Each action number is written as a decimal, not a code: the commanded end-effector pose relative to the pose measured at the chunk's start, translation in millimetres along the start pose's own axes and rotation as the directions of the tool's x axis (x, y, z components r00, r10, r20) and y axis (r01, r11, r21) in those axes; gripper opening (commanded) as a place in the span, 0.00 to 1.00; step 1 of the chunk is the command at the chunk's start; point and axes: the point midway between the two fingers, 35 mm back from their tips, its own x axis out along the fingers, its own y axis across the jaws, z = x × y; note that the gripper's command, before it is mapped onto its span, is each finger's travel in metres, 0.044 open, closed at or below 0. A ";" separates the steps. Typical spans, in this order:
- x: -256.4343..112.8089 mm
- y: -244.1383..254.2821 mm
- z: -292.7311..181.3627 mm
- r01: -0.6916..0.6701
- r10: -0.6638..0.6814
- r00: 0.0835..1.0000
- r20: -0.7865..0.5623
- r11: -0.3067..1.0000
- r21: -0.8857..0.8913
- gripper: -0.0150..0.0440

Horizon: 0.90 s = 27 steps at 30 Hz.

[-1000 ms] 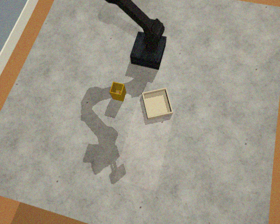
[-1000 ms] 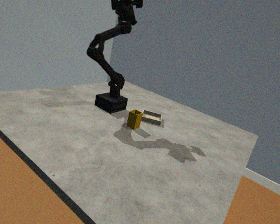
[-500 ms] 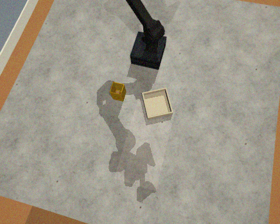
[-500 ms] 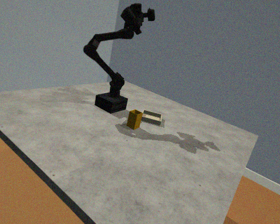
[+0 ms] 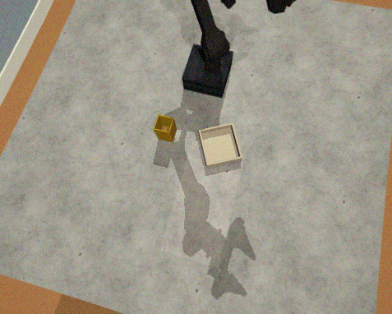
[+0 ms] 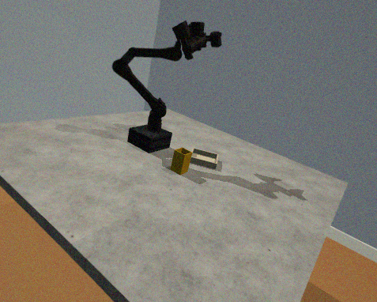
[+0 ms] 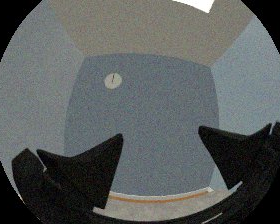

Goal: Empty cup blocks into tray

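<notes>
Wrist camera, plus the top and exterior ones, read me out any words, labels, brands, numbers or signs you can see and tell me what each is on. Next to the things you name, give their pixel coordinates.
No readable text in any view.
Round disc on the wall [image 7: 113, 81]: a dark mark, too small and blurred to read.
Cup [image 5: 166, 135] [image 6: 180, 162] and tray [image 5: 221, 150] [image 6: 204, 160]: no lettering visible.

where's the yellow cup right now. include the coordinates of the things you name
The yellow cup [image 5: 166, 132] [image 6: 181, 162] stands upright on the table; in the top view it is just left of the shallow tray [image 5: 224, 161] [image 6: 205, 161], below the arm's black base [image 5: 192, 82] [image 6: 139, 139].
</notes>
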 end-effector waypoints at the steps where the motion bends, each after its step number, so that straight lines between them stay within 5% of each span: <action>1: -8.7 -21.8 -20.5 0.087 -0.089 0.994 -0.059 0.996 -0.034 1.00; 13: -64.0 -93.9 -80.5 0.364 -0.394 0.888 -0.236 0.917 -0.162 1.00; 27: -164.3 -149.4 -135.0 0.609 -0.676 0.628 -0.385 0.735 -0.298 1.00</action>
